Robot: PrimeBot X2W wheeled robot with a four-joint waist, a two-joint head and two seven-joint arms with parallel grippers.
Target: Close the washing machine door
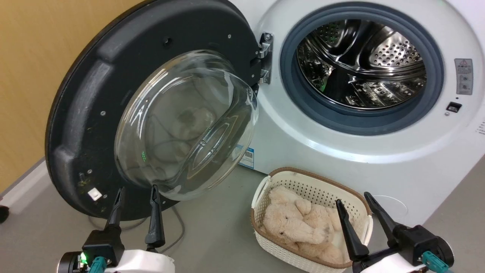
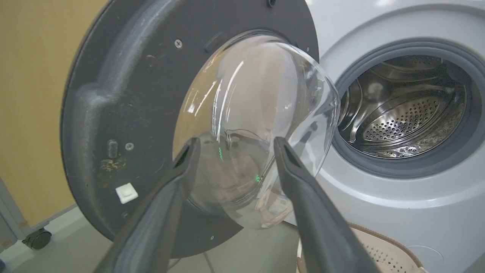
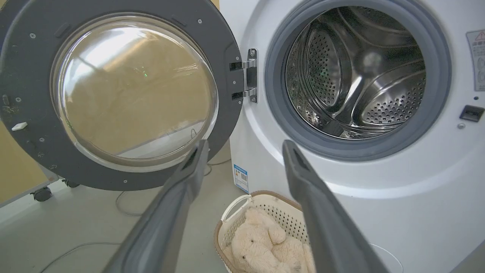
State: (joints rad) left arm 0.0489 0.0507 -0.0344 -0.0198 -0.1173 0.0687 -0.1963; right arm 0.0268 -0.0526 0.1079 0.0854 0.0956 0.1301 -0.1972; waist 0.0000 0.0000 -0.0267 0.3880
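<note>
Round black plastic door (image 1: 83,113) with clear glass bowl window (image 1: 185,125); white metal front-loading machine (image 1: 341,159), grey rubber gasket (image 1: 360,123), shiny perforated steel drum (image 1: 394,53), blue sticker (image 1: 247,157); cream perforated plastic basket (image 1: 303,185), brown-rimmed; beige plush toy (image 1: 291,223).

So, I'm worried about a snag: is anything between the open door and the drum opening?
Nothing visible lies across the drum opening. The washing machine door hangs wide open; the basket sits on the floor below its swing, probably clear.

door (image 1: 83,113) is showing matt black plastic, glossy clear glass | drum (image 1: 360,64) is gleaming as polished steel | toy (image 1: 291,223) is looking plush, fluffy
</note>
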